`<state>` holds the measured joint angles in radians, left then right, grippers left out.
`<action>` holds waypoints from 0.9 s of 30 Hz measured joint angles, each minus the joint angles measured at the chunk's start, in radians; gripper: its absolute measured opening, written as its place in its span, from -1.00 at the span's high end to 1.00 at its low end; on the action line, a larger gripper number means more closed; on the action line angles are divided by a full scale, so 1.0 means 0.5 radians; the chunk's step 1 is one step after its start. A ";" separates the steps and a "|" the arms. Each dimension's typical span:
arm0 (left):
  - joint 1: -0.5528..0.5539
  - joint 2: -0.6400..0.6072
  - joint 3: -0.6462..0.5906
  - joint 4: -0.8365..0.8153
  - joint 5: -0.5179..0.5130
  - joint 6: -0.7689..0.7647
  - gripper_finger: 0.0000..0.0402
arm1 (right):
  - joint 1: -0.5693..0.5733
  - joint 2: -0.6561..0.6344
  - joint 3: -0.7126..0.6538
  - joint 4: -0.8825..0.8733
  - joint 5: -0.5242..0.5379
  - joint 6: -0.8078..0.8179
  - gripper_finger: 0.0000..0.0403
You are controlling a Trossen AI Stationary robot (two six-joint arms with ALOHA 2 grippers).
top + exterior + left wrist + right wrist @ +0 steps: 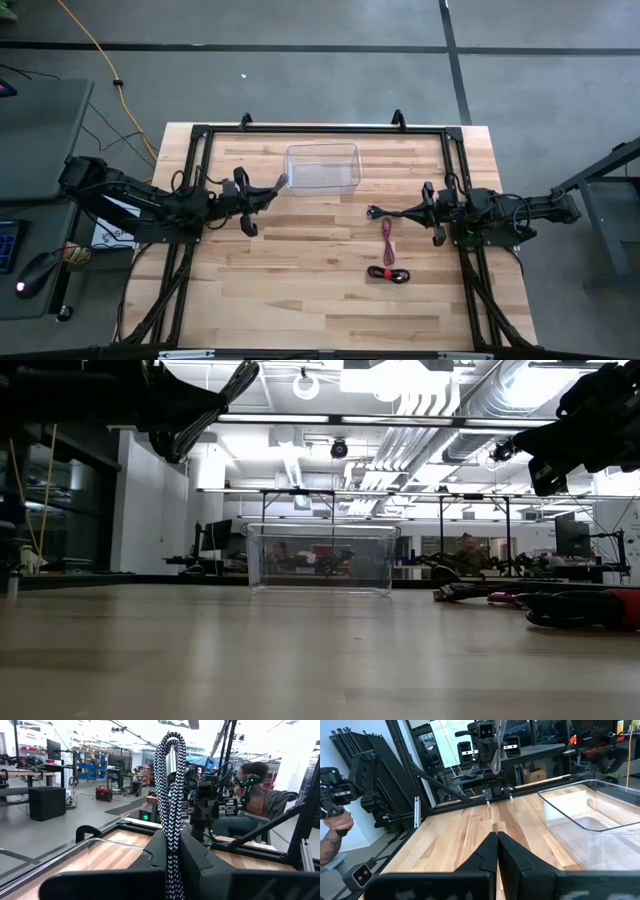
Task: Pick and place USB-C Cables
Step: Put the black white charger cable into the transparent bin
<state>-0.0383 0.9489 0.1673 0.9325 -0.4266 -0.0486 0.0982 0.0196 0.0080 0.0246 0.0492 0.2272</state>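
Three cables down, one aloft

Three cables lie on my counter (300, 280) near the right arm: a black one, the pink-magenta cable (387, 240) stretched out, the red and black cable (388, 273) bundled just beyond it. My left pincer (172, 845) is clamped tight on the silver-grey braided cable (170, 780), raised off the wood, its tip right at the corner of the clear bin (323, 167). My right pincer (497, 845) hovers closed with nothing in it, beside the pink-magenta cable. I see a person (250, 800) seated past the counter
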 joint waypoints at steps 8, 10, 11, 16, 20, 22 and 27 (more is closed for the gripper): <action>-0.001 0.000 0.000 -0.004 0.030 -0.001 1.00 | -0.001 -0.001 0.000 -0.001 0.000 0.000 1.00; -0.001 0.000 0.001 -0.008 0.030 0.000 1.00 | -0.001 0.000 0.000 -0.001 0.000 0.000 1.00; -0.001 0.000 0.001 -0.008 0.030 0.009 1.00 | -0.001 -0.001 0.000 0.000 0.000 0.000 1.00; 0.008 0.000 0.002 -0.009 0.030 0.083 1.00 | 0.000 0.000 0.000 0.000 0.000 0.000 1.00; 0.030 0.000 0.002 -0.033 0.032 0.035 1.00 | 0.000 0.000 0.000 0.000 0.000 0.000 1.00; 0.029 0.000 0.002 -0.063 0.032 0.032 1.00 | 0.000 -0.001 0.000 0.000 0.000 0.000 1.00; 0.029 0.000 0.002 -0.073 0.032 0.017 1.00 | -0.001 0.000 0.000 0.000 0.000 0.000 1.00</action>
<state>-0.0238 0.9489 0.1680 0.8958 -0.4107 -0.0402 0.0979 0.0196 0.0079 0.0246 0.0494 0.2271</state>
